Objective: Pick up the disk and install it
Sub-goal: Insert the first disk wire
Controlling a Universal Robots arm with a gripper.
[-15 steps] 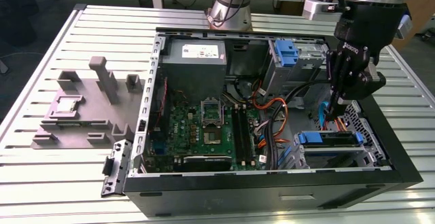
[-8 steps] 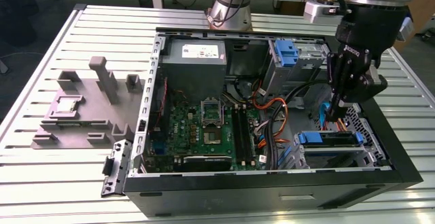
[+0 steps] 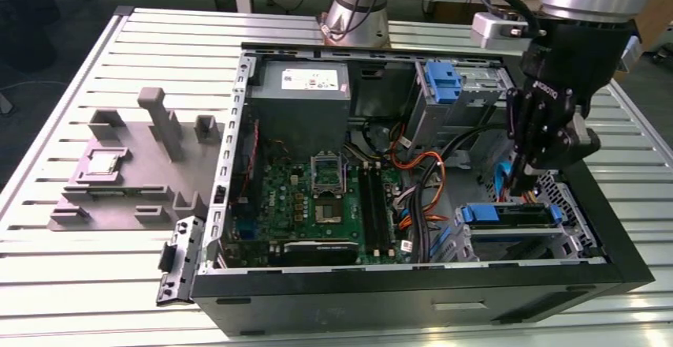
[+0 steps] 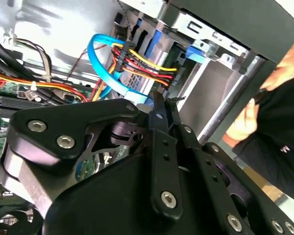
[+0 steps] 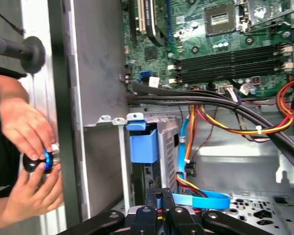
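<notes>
Exterior, case [image 3: 620, 272]: it lay open on the slatted table, motherboard facing up.
Exterior, gripper [image 3: 529, 175]: it was low inside the case at about 3 o'clock, just above the lower bay.
Exterior, disk [image 3: 505, 216]: it sat in that bay at about 4 o'clock of the case, blue carrier showing, just under the fingertips.
Exterior, risk: the cables [image 3: 426, 177] ran at 9 o'clock of the gripper, close enough to snag.
Second wrist, gripper [image 4: 157, 98]: the jaws looked narrow, nearly together, with nothing clearly held.
Second wrist, blue cable [image 4: 100, 63]: it looped just beyond the fingertips, so a careless move could hook it or loosen its plug.
First wrist, disk [image 5: 143, 145]: its blue tab stood proud of the bay, near the gripper [image 5: 159, 195]. Whether it was fully seated could not be told.
First wrist, risk: an off-centre push could jam the carrier in its rails.
First wrist, hands [image 5: 24, 134]: a person's hands worked a knob beside the case wall. A wide swing of the arm could strike them.
</notes>
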